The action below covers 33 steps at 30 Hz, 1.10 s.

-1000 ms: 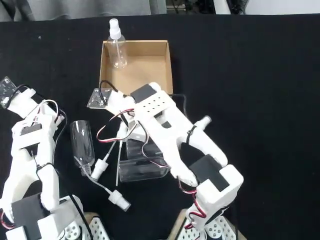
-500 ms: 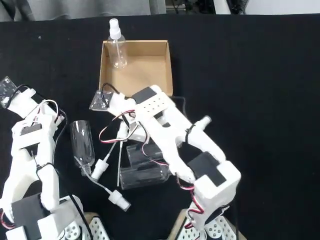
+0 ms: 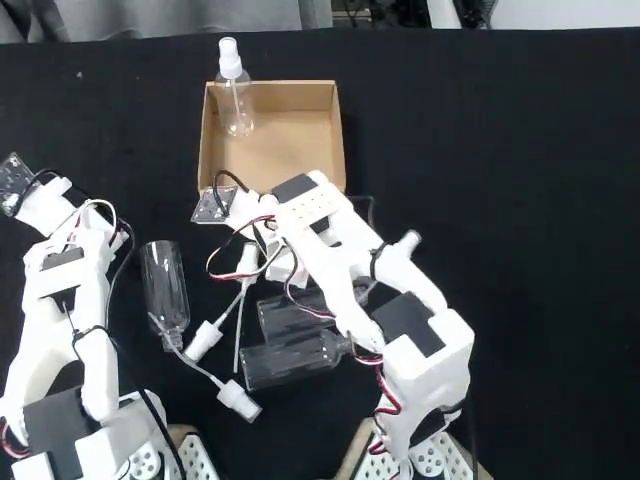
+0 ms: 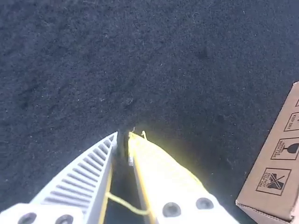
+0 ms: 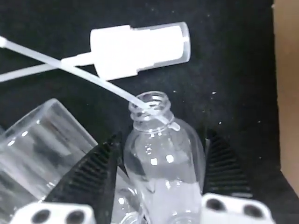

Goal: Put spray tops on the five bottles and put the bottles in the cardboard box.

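A clear bottle [image 5: 161, 158] with an open neck sits between the black fingers [image 5: 93, 172] of my right gripper [image 5: 161, 137], which is closing on it. Just past its neck lies a white spray top [image 5: 140, 46], with a thin tube crossing the neck. From above, the right gripper [image 3: 262, 248] is just in front of the cardboard box [image 3: 325, 135]. One capped bottle [image 3: 233, 95] stands in the box's far left corner. My left gripper [image 4: 124, 136] is shut on nothing over bare black cloth.
An uncapped bottle [image 3: 165, 285] lies left of the right arm, and two more [image 3: 300, 315] [image 3: 290, 358] lie under it. Loose spray tops [image 3: 205, 337] [image 3: 240, 402] lie near the front. A box corner [image 4: 275, 172] shows beside the left gripper.
My right arm's wrist has shifted a little right and down, uncovering more of the two lying bottles. The left arm has stayed still.
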### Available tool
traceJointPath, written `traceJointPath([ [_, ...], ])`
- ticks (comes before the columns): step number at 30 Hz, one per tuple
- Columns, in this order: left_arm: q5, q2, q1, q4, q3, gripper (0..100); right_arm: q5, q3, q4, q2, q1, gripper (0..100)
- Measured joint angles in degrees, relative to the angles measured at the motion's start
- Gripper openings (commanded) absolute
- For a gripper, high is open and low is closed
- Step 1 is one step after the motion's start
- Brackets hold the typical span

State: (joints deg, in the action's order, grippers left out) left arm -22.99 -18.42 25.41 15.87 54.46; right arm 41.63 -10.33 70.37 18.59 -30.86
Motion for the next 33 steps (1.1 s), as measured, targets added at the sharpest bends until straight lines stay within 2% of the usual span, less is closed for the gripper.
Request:
traceJointPath([
  [8, 0.0, 0.0, 0.09, 0.0, 0.0, 3, 0.0, 0.0, -0.09, 0.0, 0.09, 4.4],
  [19, 0.0, 0.0, 0.09, 0.0, 0.0, 3, -1.05, 0.0, -0.09, -6.15, 0.09, 4.0],
  [33, 0.0, 0.0, 0.09, 0.0, 0.0, 3, -7.65, 0.0, 3.52, -16.18, 0.09, 3.9],
])
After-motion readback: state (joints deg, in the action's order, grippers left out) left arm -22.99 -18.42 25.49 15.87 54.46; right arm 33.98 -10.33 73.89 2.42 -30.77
